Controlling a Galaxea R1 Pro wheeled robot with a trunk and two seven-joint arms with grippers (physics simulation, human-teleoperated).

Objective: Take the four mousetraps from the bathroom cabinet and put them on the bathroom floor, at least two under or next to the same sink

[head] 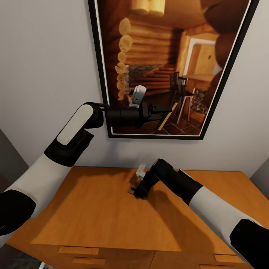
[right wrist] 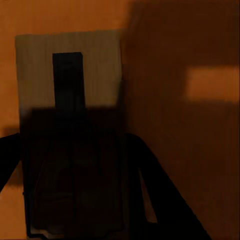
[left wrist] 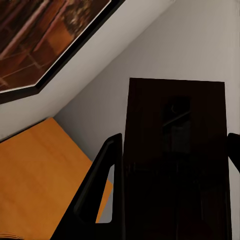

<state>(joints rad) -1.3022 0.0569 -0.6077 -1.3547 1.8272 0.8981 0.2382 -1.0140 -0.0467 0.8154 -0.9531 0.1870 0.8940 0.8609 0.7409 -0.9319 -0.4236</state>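
Two arms over the cabinet (head: 93,209) top, left tool (head: 169,110) gripping one mousetrap (left wrist: 175,150) raised before the framed picture (head: 168,56), right tool (head: 137,192) down around another mousetrap (right wrist: 70,70) mid-top, clear of edges, closure unclear.

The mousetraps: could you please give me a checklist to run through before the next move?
1. Left gripper shut on the held mousetrap, lifted off the cabinet: ok.
2. Second mousetrap lying flat on the cabinet top: ok.
3. Right gripper down at the second mousetrap, fingers either side: ok.
4. Right gripper actually closed on it: cannot tell.
5. Held mousetrap apart from the framed picture: cannot tell.
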